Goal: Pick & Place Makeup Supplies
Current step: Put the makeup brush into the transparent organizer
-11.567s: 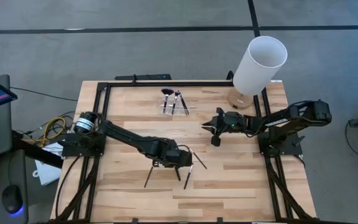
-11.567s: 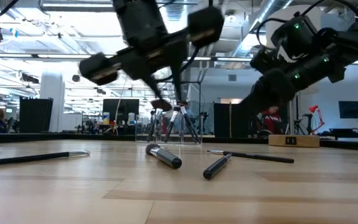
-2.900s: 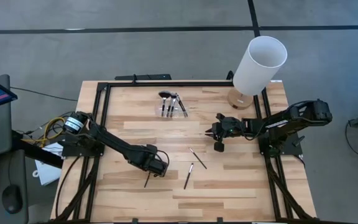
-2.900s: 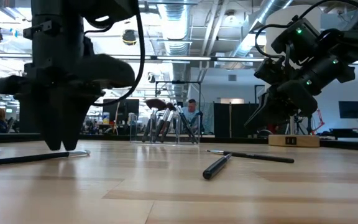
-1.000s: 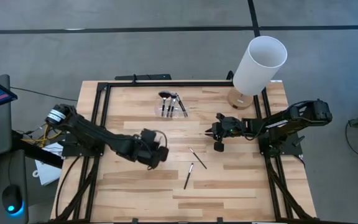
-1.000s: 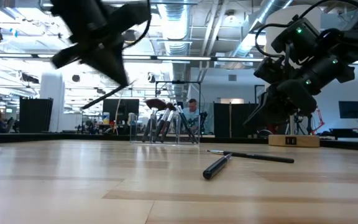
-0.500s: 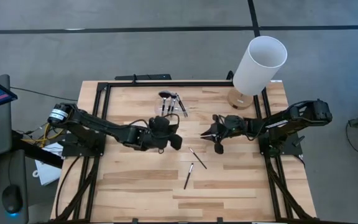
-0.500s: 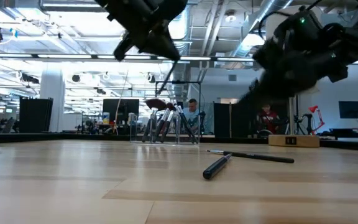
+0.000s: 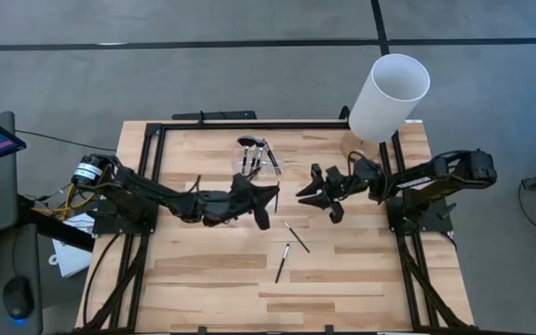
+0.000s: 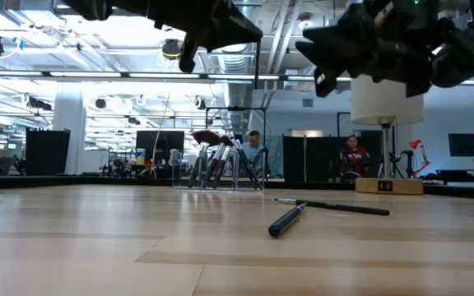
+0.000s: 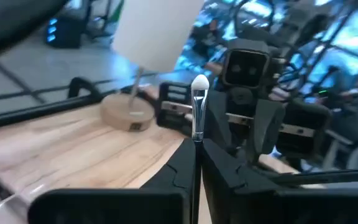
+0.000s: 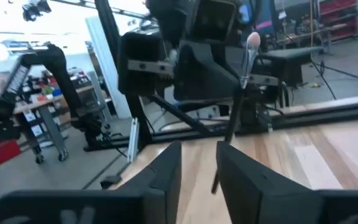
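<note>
My left gripper [image 9: 270, 199] hovers over the table's middle, shut on a slim black makeup brush [image 11: 198, 102] with a small white tip. My right gripper [image 9: 303, 194] is open and faces it from the right, a short gap away, touching nothing; its fingers [image 12: 166, 169] frame the held brush [image 12: 241, 78]. A clear holder [image 9: 257, 158] toward the far edge has several brushes standing in it. Two more brushes [image 9: 296, 236] [image 9: 282, 263] lie flat on the wood nearer the front. My left gripper pinches the brush's black handle [image 11: 194, 144] between its two fingers, just below the silver ferrule. The fingers come level from the table's left and lie across the handle. The brush is lifted clear and stands upright, bristle tip up, its handle [image 10: 257, 64] hanging below the fingers.
A tall white cylinder [image 9: 389, 98] stands on a round wooden base at the far right corner. A black frame [image 9: 212, 125] borders the tabletop. In the low view, people show in the room beyond the holder [image 10: 218, 164]. Bare wood lies to the near left.
My left gripper, holding the brush, has swung from the near-left part of the table up and rightward to the middle, close to the right gripper. My right gripper has risen and shifted slightly left toward it. The two brushes on the table have stayed put.
</note>
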Motion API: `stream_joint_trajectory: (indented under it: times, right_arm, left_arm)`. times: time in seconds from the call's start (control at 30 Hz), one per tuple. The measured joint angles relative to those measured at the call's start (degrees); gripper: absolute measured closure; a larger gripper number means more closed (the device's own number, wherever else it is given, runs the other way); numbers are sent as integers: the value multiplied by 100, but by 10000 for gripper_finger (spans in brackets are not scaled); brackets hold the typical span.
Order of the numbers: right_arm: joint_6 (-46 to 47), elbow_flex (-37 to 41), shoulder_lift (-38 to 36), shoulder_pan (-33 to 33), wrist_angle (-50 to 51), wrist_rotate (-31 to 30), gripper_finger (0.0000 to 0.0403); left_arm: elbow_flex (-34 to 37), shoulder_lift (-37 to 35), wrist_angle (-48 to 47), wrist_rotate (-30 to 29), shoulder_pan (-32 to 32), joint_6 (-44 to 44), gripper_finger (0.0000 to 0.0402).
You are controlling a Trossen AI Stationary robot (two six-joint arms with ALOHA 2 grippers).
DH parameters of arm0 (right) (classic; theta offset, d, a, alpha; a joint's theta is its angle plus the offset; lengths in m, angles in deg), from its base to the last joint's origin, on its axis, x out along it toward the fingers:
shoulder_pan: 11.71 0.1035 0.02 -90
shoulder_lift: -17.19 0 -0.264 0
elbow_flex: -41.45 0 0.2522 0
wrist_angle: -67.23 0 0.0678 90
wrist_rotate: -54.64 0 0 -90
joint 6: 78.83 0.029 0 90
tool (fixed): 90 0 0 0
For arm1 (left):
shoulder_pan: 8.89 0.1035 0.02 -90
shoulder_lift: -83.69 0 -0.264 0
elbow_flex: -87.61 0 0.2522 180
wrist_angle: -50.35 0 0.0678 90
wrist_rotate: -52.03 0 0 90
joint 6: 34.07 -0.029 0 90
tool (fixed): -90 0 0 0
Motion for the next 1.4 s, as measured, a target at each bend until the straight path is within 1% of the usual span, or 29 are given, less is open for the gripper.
stream_joint_trajectory:
  times: [0.1,0.23,0.4,0.83,1.0,1.13,1.2,1.4]
  right_arm:
    - [5,-212,0,98,197,-4,292]
    - [-136,-591,0,237,720,-5,275]
    - [-512,-873,0,354,1300,-169,269]
    - [-545,-933,0,363,1208,-320,284]
    - [-545,-933,0,363,1191,-320,284]
    - [-545,-933,0,365,1125,-320,284]
    - [-545,-933,0,365,1123,-320,284]
    - [-541,-933,0,378,1112,-323,284]
  left_arm:
    - [190,-2,619,315,36,-266,385]
    - [273,-2,930,670,92,-587,385]
    - [270,-3,1160,1227,231,-777,385]
    - [269,-4,1246,1667,344,-990,385]
    - [269,-4,1499,1891,343,-1141,385]
    - [266,11,1515,1903,342,-1198,385]
    - [255,105,1620,1902,344,-1208,385]
    - [143,702,2203,1916,434,-1252,385]
